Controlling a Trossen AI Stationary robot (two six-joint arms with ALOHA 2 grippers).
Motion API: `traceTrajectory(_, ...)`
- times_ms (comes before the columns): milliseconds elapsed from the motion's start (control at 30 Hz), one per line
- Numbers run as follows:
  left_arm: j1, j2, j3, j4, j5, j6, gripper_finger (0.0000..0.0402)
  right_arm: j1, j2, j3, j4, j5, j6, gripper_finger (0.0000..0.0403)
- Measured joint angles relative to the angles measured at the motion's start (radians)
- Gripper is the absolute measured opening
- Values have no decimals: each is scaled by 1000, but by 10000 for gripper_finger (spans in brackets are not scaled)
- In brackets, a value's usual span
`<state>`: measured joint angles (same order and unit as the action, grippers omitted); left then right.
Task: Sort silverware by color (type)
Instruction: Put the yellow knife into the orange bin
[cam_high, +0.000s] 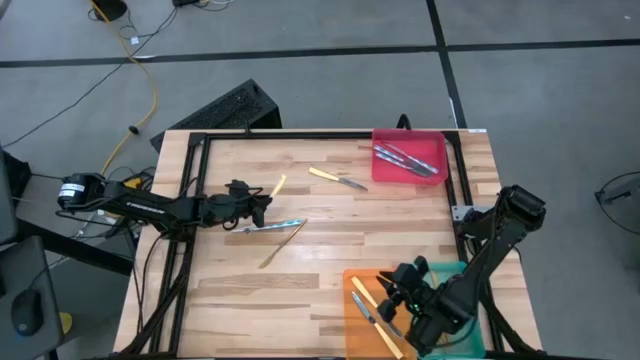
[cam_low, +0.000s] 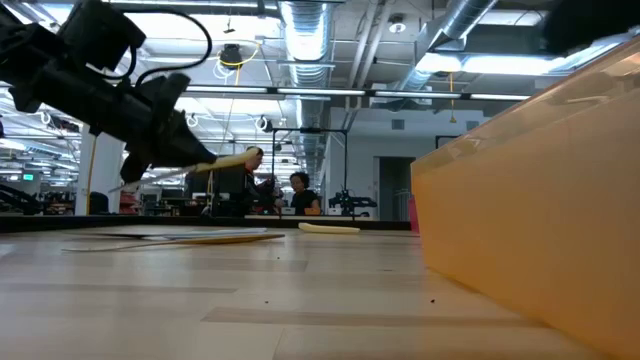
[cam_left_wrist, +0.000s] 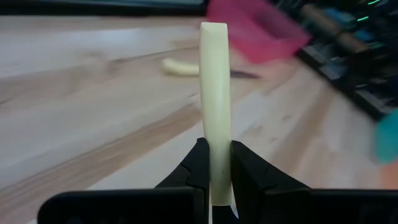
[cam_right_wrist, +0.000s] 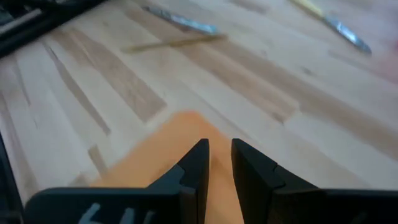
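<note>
My left gripper (cam_high: 258, 205) hovers over the table's left half, shut on a yellow-handled utensil (cam_left_wrist: 214, 81) whose handle sticks out past the fingertips (cam_low: 235, 159). Its thin other end sticks out behind the fingers. A yellow-handled knife (cam_high: 335, 178), a silver-ended utensil (cam_high: 262, 228) and a plain wooden one (cam_high: 283, 243) lie flat on the wood. My right gripper (cam_right_wrist: 216, 158) hangs above the orange tray (cam_high: 352, 330) at the near right, its fingers a narrow gap apart with nothing between them. My left gripper pinches the yellow handle (cam_left_wrist: 216, 146) between its two fingers, on the handle's flat sides. The fingers come from the table's left, slanting slightly down, and the handle runs along them and on beyond their tips. The utensil is lifted clear of the table.
A red tray (cam_high: 432, 145) at the far right holds several silver-ended utensils. The orange tray holds yellow-handled ones (cam_high: 366, 292), and a teal tray (cam_high: 455, 268) stands beside it. A black frame (cam_high: 300, 135) rims the table. People stand in the room beyond (cam_low: 298, 190).
</note>
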<state>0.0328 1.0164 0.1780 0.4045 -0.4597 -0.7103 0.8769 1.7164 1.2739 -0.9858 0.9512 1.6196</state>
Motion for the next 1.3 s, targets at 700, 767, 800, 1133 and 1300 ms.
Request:
traceTrajectory(700, -157, 0, 0, 405, 45, 138, 20, -366, 42, 2, 836, -74, -894, 99)
traceTrajectory(767, -174, 0, 1, 435, 46, 153, 20, -387, 68, -3, 883, -92, -928, 111)
traceTrajectory(800, -180, 0, 1, 445, 46, 159, 20, -408, 88, 1, 941, -110, -944, 119)
traceTrajectory(1133, -255, 0, 0, 558, 53, 258, 28, -499, 239, -1, 1464, -142, -1215, 205)
traceTrajectory(1300, -289, 0, 0, 575, 55, 297, 27, -528, 244, 2, 1523, -164, -1270, 215)
